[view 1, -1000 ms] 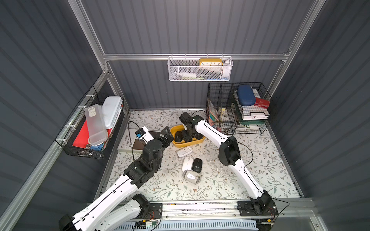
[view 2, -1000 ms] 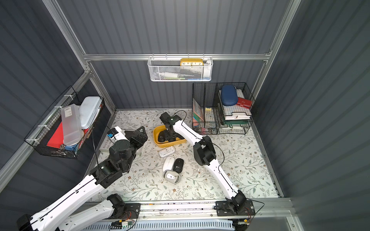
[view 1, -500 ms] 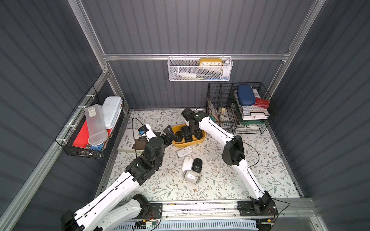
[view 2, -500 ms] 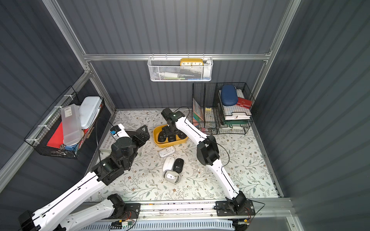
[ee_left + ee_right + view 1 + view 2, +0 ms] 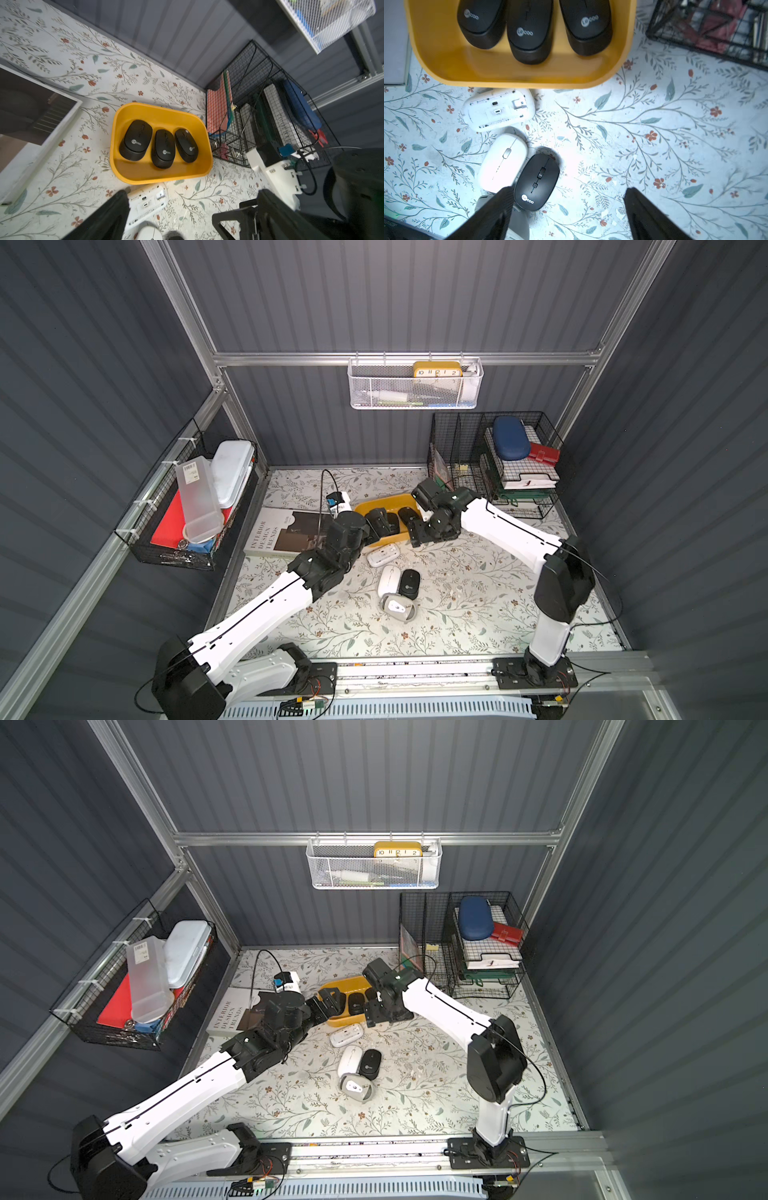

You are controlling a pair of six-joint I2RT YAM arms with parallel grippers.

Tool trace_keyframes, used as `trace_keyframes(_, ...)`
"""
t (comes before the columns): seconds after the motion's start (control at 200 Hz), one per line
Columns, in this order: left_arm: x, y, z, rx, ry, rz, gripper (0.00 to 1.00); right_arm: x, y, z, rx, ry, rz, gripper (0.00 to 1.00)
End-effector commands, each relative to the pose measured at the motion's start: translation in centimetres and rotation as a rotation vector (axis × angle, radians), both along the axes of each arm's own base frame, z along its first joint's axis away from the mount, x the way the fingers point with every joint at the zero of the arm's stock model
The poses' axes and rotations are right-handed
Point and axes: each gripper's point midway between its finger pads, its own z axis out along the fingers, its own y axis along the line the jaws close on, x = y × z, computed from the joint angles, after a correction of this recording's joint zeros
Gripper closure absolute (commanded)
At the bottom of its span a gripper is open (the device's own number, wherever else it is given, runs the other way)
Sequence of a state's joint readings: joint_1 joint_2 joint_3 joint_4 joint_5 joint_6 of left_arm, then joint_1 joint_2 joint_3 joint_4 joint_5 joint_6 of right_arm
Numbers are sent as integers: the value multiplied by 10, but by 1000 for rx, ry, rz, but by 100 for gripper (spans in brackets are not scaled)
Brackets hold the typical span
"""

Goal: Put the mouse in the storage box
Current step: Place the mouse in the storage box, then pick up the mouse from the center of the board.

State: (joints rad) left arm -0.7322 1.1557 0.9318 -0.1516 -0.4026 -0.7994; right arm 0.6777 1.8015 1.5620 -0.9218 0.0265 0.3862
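Storage box (image 5: pixel 160 175) sits at the back of the surface (image 5: pixel 654 124), between a book (image 5: pixel 286 535) and a black wire organiser (image 5: pixel 457 439). Three black mice (image 5: pixel 163 148) lie side by side inside it. Four mice are outside: an upturned white mouse (image 5: pixel 499 110) just beside the front wall, a white mouse (image 5: pixel 503 161) close against a black mouse (image 5: pixel 537 180), and a grey mouse (image 5: pixel 398 606) partly hidden. Left claw (image 5: pixel 191 193) and right claw (image 5: pixel 569 189) both gape wide and empty near the front of the box.
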Motion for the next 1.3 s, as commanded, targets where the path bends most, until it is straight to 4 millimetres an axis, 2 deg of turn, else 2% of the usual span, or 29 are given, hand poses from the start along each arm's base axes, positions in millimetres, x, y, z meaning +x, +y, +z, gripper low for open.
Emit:
trace_keyframes(0.0,-6,-22,-27,33,121,-117,1,-8,-17,-2,-2,-27,-82,12)
trace_keyframes(0.09,-11,-28,-60,94,225,-157,1,-14,-34,1,-32,-70,-120,12)
trace_keyframes(0.2,-27,-24,-102,162,379,-170,1,-17,-49,5,-50,-122,-145,13)
trace_keyframes(0.345,-38,-32,-132,189,525,-208,1,-16,-54,15,-19,-176,-171,13)
trace_keyframes(0.56,-46,-32,-154,306,606,-192,1,-14,-52,20,8,-202,-177,13)
trace_keyframes(0.825,-61,-28,-198,403,717,-209,9,-17,-53,18,22,-206,-180,13)
trace_keyframes(1.146,-72,-35,-222,438,755,-258,12,-17,-52,13,21,-196,-180,13)
trace_keyframes(1.296,-74,-32,-231,464,771,-244,13,-17,-52,11,16,-190,-176,13)
